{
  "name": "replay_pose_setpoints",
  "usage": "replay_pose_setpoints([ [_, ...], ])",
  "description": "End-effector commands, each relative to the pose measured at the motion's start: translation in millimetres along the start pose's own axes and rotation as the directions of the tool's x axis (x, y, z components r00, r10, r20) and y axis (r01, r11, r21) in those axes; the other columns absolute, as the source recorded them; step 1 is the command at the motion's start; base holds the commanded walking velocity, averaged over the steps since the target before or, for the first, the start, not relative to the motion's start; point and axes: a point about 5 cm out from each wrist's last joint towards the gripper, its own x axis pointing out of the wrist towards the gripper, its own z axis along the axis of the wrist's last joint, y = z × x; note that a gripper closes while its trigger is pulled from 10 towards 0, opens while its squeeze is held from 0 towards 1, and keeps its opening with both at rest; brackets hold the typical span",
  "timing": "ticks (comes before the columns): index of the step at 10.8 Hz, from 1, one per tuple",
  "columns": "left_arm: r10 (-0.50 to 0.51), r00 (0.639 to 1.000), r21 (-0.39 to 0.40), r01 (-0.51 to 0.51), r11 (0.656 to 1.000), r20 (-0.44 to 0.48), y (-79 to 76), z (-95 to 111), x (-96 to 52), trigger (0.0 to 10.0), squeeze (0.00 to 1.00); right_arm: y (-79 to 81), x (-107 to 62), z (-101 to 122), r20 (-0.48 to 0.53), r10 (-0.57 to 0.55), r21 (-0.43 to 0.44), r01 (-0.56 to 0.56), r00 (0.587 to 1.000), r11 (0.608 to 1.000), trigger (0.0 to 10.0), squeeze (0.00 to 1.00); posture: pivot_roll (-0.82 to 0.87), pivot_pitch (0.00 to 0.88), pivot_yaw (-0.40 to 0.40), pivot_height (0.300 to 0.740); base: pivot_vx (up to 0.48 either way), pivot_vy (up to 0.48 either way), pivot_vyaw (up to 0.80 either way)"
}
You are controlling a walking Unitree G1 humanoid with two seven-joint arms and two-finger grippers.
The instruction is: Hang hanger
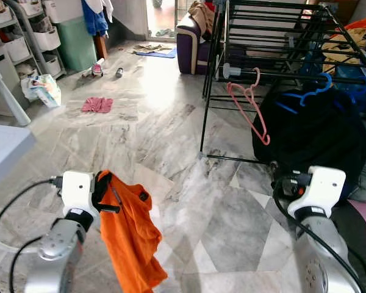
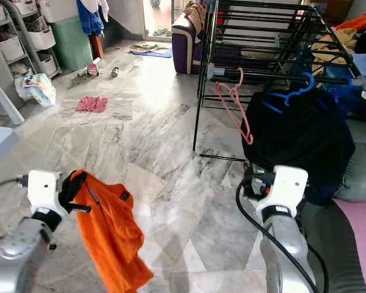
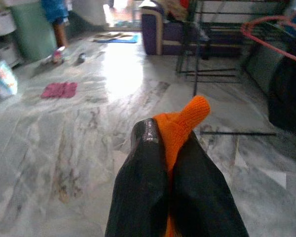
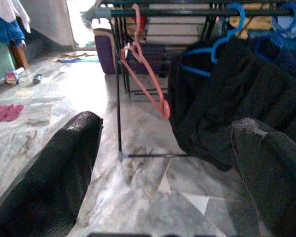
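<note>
1. Nearest us, our left gripper (image 3: 170, 173) has its black fingers pinched tight on an orange shirt (image 1: 131, 235), which hangs down toward the marble floor (image 1: 171, 140).
2. Our right gripper (image 4: 163, 163) is held low with fingers spread wide and nothing between them.
3. Ahead on our right, a pink hanger (image 1: 249, 104) dangles from a rail of the black drying rack (image 1: 280, 36).
4. Beside it, a blue hanger (image 1: 310, 93) carries a black garment (image 1: 317, 140).
</note>
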Motion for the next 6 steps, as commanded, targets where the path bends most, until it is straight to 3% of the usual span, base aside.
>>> replay_pose_setpoints([
  [1,0.017,1.000,0.007,-0.017,1.000,0.022,-1.7,3.3,-1.0,10.0,0.00,2.4,4.8,2.2,0.003,0.019,-0.017,-0.018,1.000,1.000,10.0,0.00,0.02,0.000,-0.045,0.740,0.000,0.000,0.00],
  [4,0.010,1.000,0.011,-0.010,1.000,0.013,-4.6,2.3,-1.6,10.0,0.00,7.8,8.4,-2.7,-0.011,0.014,-0.034,-0.015,1.000,0.999,10.0,0.00,0.03,0.003,-0.026,0.740,0.000,0.000,0.00],
  [6,0.018,1.000,0.029,-0.018,0.999,0.023,-2.3,7.7,2.3,10.0,0.00,13.3,8.2,-6.6,-0.025,0.022,-0.035,-0.022,0.999,0.999,10.0,0.00,0.04,0.016,-0.023,0.740,0.000,0.000,0.80],
])
